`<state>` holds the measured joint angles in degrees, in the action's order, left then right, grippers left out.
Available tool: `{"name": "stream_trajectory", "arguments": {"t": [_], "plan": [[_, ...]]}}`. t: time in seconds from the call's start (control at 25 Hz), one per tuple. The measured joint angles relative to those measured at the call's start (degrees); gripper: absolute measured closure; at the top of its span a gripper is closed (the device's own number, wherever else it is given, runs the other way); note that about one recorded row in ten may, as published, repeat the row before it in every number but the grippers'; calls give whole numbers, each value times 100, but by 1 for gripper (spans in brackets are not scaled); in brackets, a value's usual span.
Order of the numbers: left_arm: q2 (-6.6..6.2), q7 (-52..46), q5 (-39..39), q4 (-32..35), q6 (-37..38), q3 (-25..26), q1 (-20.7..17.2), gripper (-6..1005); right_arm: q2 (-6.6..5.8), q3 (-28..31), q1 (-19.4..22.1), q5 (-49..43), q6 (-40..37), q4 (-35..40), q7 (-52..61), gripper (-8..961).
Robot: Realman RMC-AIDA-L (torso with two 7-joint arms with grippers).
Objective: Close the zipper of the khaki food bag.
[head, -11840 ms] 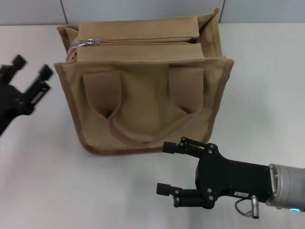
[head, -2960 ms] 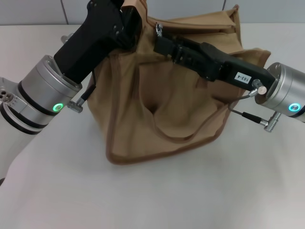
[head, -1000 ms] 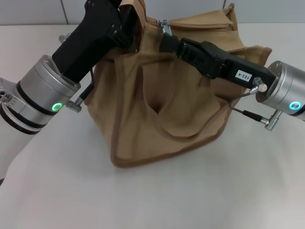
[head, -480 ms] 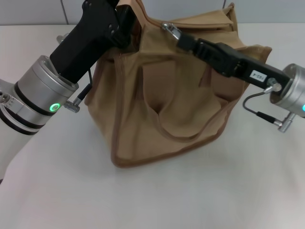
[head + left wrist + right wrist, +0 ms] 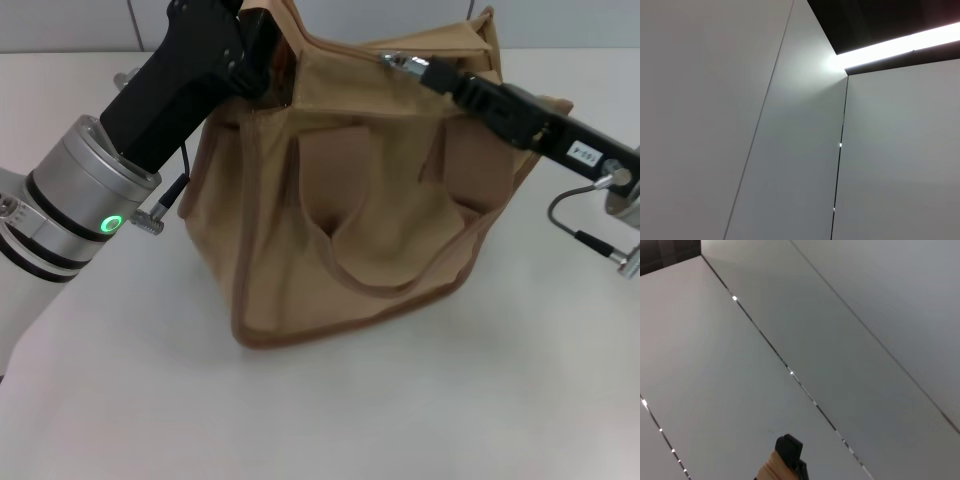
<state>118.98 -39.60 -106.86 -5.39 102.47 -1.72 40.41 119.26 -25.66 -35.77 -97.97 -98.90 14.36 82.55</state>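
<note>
**Both grippers engaged at the top of the bag**

The right gripper (image 5: 415, 68) is seen reaching in from the right across the top of the boxy khaki canvas food bag with brown piping (image 5: 350, 210). Its narrow black fingers are closed on the small silver metal pull tab (image 5: 392, 61) of the tan zipper, which is held over the middle of the bag's top edge. The left gripper (image 5: 262, 35) is placed at the bag's upper left corner, where a fold of khaki fabric is pinched and held raised. The bag is set on a white table (image 5: 330, 410), pulled out of square, with its two strap patches and looped handle (image 5: 375, 270) turned toward the camera. In the right wrist view, only a black fingertip (image 5: 789, 447) against a scrap of tan fabric is shown before grey wall panels. The left wrist view is filled with wall and ceiling.
</note>
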Motion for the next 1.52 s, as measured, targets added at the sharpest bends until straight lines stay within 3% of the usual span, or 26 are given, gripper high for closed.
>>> {"name": "stream_trajectory", "arguments": {"t": [0.56,1.52], "plan": [[-25,-18,14,83,17,241,-231,967,-21,189,458,146,68,616,270,892],[-30,-32,8,236,23,477,-447,1000,-79,635,807,147,109,711,320,851]]}}
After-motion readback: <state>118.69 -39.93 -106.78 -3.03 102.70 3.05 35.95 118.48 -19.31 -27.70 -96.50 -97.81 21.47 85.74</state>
